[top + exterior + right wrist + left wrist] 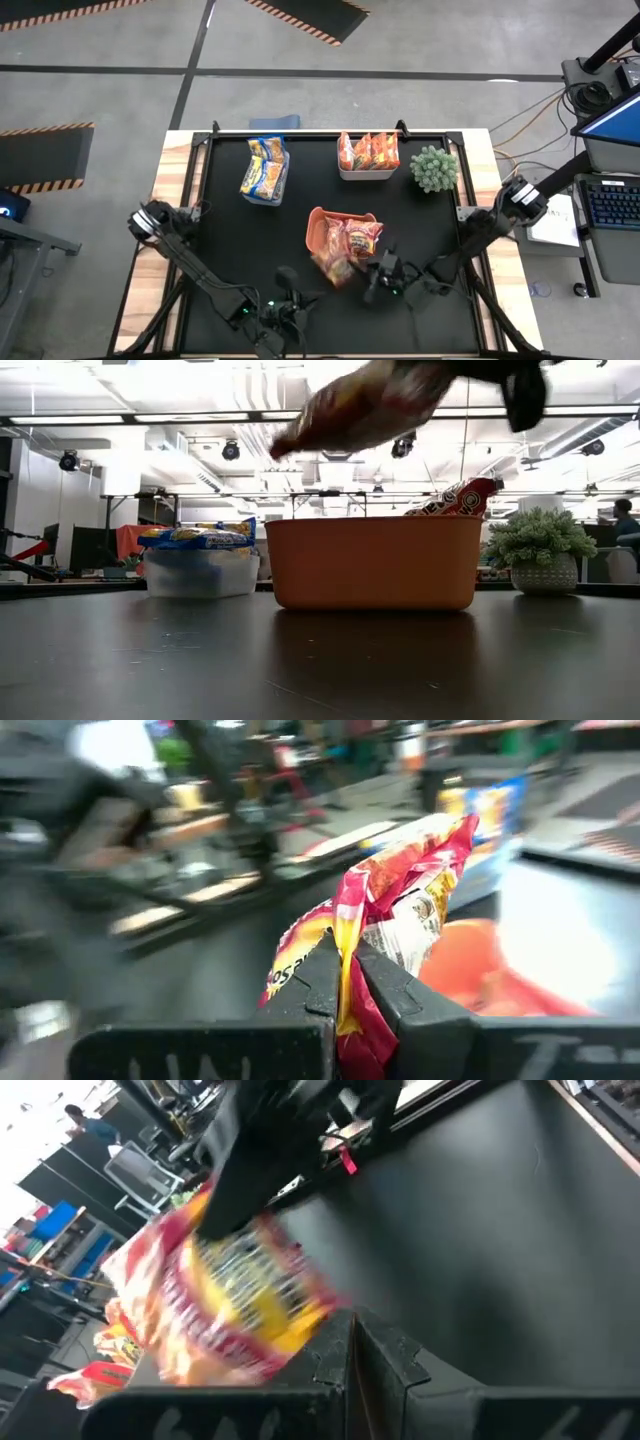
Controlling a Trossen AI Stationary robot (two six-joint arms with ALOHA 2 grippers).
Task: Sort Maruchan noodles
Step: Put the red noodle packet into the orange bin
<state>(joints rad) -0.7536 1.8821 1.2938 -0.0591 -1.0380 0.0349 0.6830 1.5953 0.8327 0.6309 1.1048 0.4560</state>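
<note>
My right gripper (345, 955) is shut on a red-and-yellow Maruchan packet (335, 263), which it holds in the air by the near edge of the orange bin (318, 222). More red packets (360, 237) lie in that bin. Blue-and-yellow packets (265, 170) fill the clear bin at the far left. Orange packets (368, 151) stand in the white bin at the far middle. My left gripper (355, 1335) is shut on nothing and hangs near the table's near edge (286, 276), left of the held packet. My right gripper pinches the red-and-yellow packet by one crumpled end (350, 1010) between its two fingers. It comes roughly level from the table's right. The packet (370, 405) sticks out past the fingertips toward the left, tilted and lifted clear, above the height of the orange bin's rim.
A small green potted plant (433, 168) stands at the far right of the black mat, beside the white bin. The mat's near half (240, 250) is bare in front of the bins. My left arm crowds the near edge.
</note>
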